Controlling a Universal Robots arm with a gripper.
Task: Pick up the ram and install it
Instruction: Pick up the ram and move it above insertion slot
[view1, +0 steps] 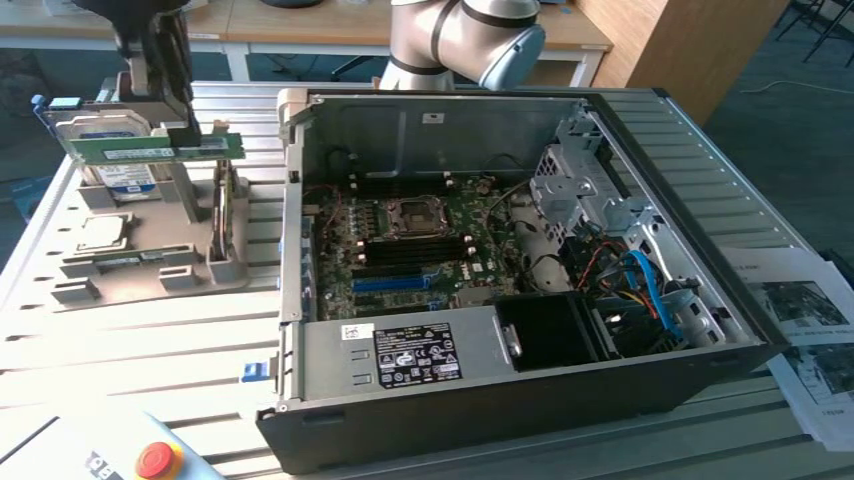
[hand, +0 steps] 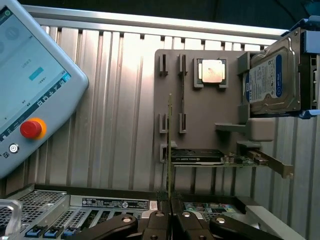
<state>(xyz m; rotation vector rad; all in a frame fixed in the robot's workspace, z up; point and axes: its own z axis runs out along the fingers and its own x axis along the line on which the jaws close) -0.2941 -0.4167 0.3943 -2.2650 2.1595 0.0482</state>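
The ram (view1: 150, 149) is a slim green stick with a white label. It hangs level above the grey parts holder (view1: 147, 265) at the exterior view's left. My gripper (view1: 176, 132) comes down from above and is shut on its upper edge. In the wrist view the ram (hand: 170, 150) appears edge-on as a thin line running out from between my dark fingers (hand: 156, 222), above the holder (hand: 210, 115). The open computer case (view1: 694, 330) lies on its side to the exterior view's right, with the green motherboard (view1: 400, 240) exposed inside.
The holder carries a silver hard drive (hand: 272, 82), a square processor chip (hand: 212, 71), a black expansion card (hand: 197, 157) and a second thin board on edge (view1: 220, 205). A teach pendant with a red stop button (hand: 31, 129) lies nearby. Papers (view1: 807, 330) lie beside the case.
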